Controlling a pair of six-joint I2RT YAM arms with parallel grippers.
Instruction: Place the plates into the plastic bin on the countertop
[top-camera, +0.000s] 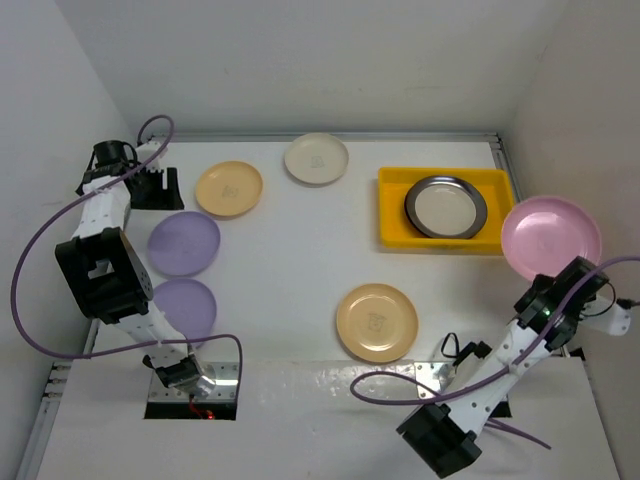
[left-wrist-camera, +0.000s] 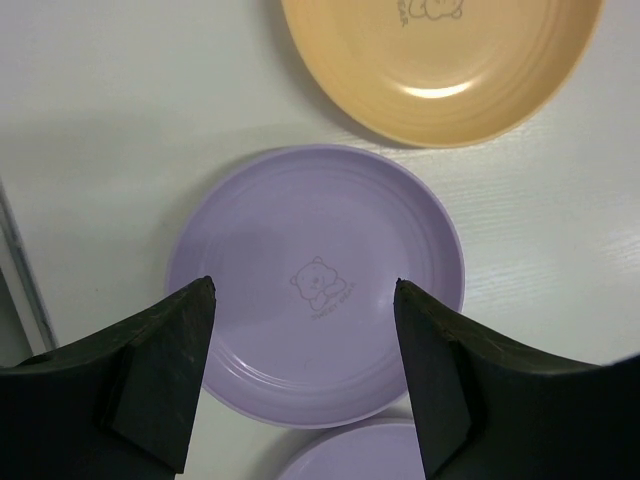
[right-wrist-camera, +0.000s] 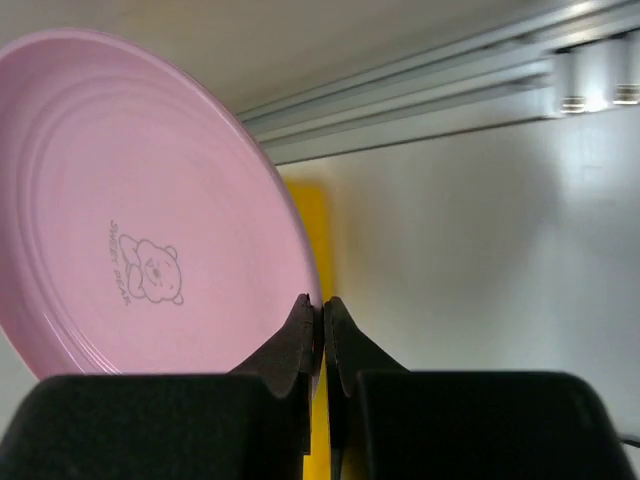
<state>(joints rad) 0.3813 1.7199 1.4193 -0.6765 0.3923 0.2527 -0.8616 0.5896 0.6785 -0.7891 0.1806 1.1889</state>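
White walls close in a matte white bench (top-camera: 300, 250) on which the yellow bin (top-camera: 392, 215) lies at the upper right of the top view, its long axis running left to right across the frame. A dark-rimmed steel plate (top-camera: 445, 206) lies flat inside it, hollow side up. Just off the bin's right end, the right gripper (top-camera: 560, 283) is clenched on the near rim of the pink plate (top-camera: 551, 237), which is held off the bench with its hollow face turned up towards the overhead camera. The right wrist view shows what the top view does not: the gripper (right-wrist-camera: 321, 310) pinching the thin rim between its two fingers, the pink plate (right-wrist-camera: 140, 210) standing steeply tilted to the left of the frame, a small bear print on its face, and a strip of yellow bin (right-wrist-camera: 312, 230) behind its edge. At the upper left of the top view the left gripper (top-camera: 155, 188) hangs released and holds nothing. Its wrist view frames a lavender plate (left-wrist-camera: 315, 285) between the spread fingers (left-wrist-camera: 160, 370), with a bear print at its centre, a peach-orange plate (left-wrist-camera: 440, 60) at the top and the rim of a second lavender plate (left-wrist-camera: 350, 455) at the bottom. Only the top view takes in the cream plate (top-camera: 316, 158) at the upper middle and another peach-orange plate (top-camera: 377, 322) at the lower middle, both flat on the bench outside the bin.
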